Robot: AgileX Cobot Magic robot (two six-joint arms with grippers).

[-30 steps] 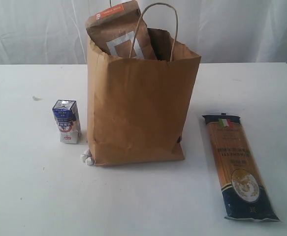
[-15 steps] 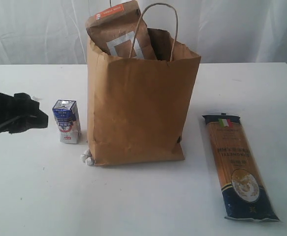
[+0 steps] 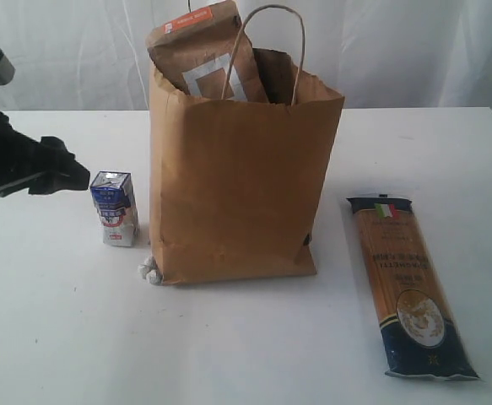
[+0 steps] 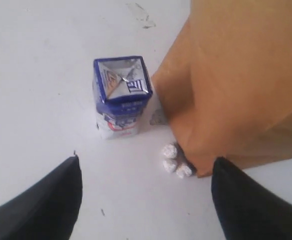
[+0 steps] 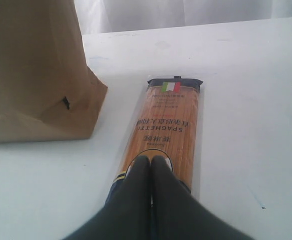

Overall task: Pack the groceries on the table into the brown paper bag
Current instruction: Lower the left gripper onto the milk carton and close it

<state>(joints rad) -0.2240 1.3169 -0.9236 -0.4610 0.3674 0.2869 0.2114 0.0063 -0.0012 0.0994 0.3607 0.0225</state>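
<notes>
The brown paper bag [image 3: 237,186] stands upright on the table [image 3: 51,337] with the brown pouch with orange label [image 3: 205,55] poking out of its mouth (anything deeper inside is hidden). The small blue-white carton [image 3: 114,208] stands just left of the bag, and the long pasta pack [image 3: 408,283] lies flat to its right. The left gripper [image 3: 70,173], partly cut off, has moved nearer the carton than half a second ago. In the left wrist view its jaws are spread wide and empty, the carton ahead of them by the bag's corner. In the right wrist view the right gripper [image 5: 152,162] is pinched closed on nothing above the pasta pack; it does not touch the pack.
</notes>
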